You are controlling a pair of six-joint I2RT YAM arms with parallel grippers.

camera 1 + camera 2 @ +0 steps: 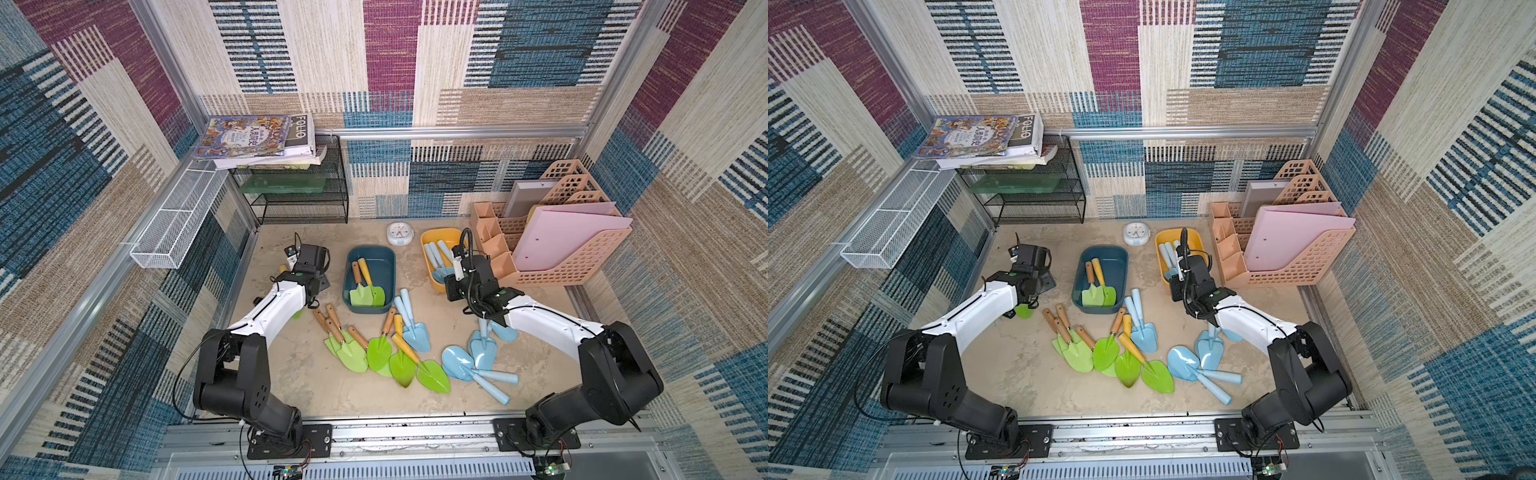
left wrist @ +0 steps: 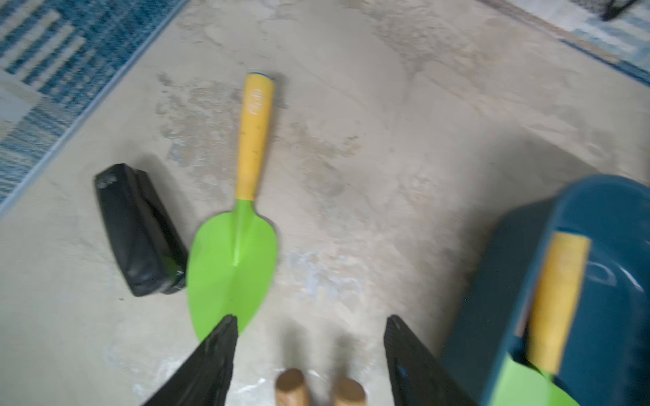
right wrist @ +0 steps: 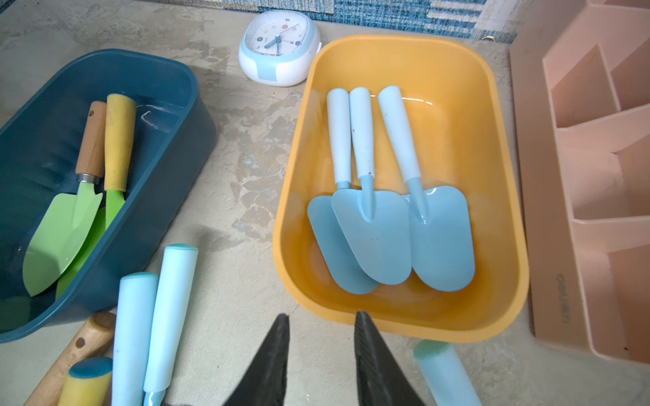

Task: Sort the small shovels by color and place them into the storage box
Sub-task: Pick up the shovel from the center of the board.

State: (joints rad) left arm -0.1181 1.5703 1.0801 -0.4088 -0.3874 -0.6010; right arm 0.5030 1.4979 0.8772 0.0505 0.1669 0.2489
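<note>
Sorting is partway done, judged from the contents of the two containers. All positions below are referenced to the dark blue bin (image 1: 374, 257).

**Contents.** Two green shovels (image 1: 366, 293) lie inside the dark blue bin. The yellow bin (image 1: 438, 235), to the right of the dark blue bin, holds three pale blue shovels (image 3: 373, 232).

**Unsorted stock.** Loose green shovels (image 1: 353, 353) lie overlapping in front of the dark blue bin, toward the robot's base. Loose pale blue shovels (image 1: 457, 363) lie in front and to the right. One yellow-handled green shovel (image 2: 234, 260) lies alone on the table to the left of the dark blue bin. A black oblong object (image 2: 140, 228) sits just beside its blade.

**Grippers.**
- The left gripper (image 2: 311, 325) is to the left of the dark blue bin. Its jaws are spread wide and hold nothing. One fingertip overlaps the tip of the lone shovel's blade in the wrist view. Whether it touches cannot be told.
- The right gripper (image 3: 320, 316) is to the right of the dark blue bin, at the near rim of the yellow bin. Its jaws are slightly parted and empty.

**Step in hand.** The left arm appears to be lining up on the lone green shovel.

**Next move.**
1. Centre the spread jaws across the yellow handle, not the flat blade.
2. Keep clear of the black object.
3. Close, lift and carry the shovel to the dark blue bin.
4. The right arm is free to fetch a loose pale blue shovel for the yellow bin.
</note>
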